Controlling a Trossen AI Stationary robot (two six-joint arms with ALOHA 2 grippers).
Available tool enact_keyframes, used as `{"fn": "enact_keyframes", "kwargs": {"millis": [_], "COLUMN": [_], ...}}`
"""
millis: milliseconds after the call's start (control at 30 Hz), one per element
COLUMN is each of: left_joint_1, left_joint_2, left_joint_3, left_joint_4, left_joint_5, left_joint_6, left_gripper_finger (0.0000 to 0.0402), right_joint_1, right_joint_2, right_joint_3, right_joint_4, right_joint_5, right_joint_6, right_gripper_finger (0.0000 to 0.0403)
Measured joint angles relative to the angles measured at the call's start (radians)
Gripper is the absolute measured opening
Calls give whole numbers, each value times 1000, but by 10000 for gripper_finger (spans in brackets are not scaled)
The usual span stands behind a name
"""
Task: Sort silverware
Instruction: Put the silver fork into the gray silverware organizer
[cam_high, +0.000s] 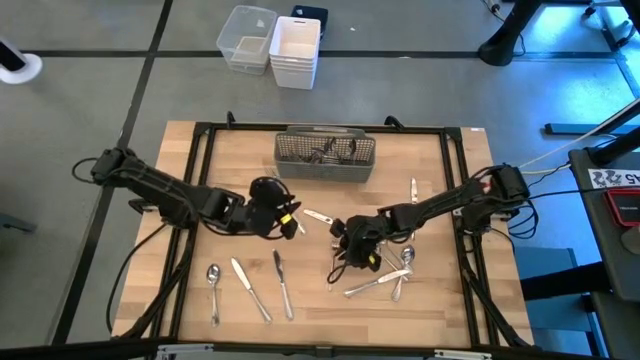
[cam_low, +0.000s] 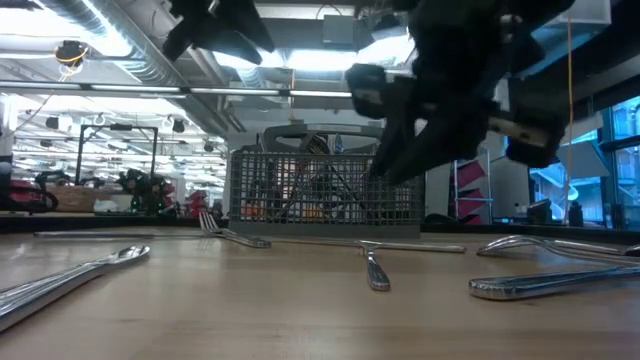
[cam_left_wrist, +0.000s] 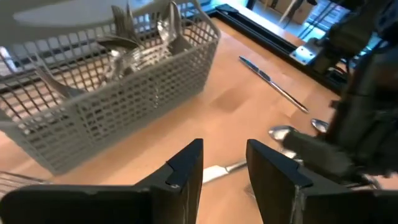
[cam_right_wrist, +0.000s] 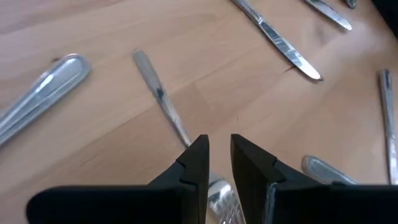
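Silverware lies flat and slick on the desk

Silverware (cam_high: 378, 283) from the high view: a tangled heap sits well in front of the caddy (cam_high: 325, 155), off toward the right arm's side, and a spoon and two knives (cam_high: 284, 283) lie in a row in front of it toward the left arm's side. The right claw (cam_high: 352, 243) hangs at the heap's edge; the left claw (cam_high: 288, 220) is in front of the caddy, near a lone piece (cam_high: 318, 215).

Low view: the pieces lie flat, thin and rigid, barely raised off the desk (cam_low: 300, 320).

Left wrist view: the left claw (cam_left_wrist: 225, 163) stands apart, empty, with forks already upright in the caddy.

Right wrist view: the right claw (cam_right_wrist: 219, 152) has a narrow gap, nothing clamped, over a fork (cam_right_wrist: 163, 102).

Judgement: each piece is light, stiff and slippery; pinch across the narrow handle mid-length.
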Motion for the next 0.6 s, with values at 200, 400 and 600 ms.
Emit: {"fn": "enact_keyframes", "kwargs": {"millis": [200, 400, 600], "left_joint_1": [-32, -40, -37], "left_joint_2": [2, 19, 55], "left_joint_3": [0, 0, 0], "left_joint_4": [0, 0, -7], "left_joint_5": [0, 0, 0], "left_joint_6": [-16, -16, -16], "left_gripper_finger": [115, 115, 115], "right_joint_1": [0, 0, 0], "right_joint_2": [87, 121, 120], "right_joint_3": [79, 178, 211], "right_joint_4": [-42, -237, -287], "right_joint_5": [52, 136, 175], "right_joint_6": [-4, -4, -4], "right_gripper_finger": [69, 69, 69]}}
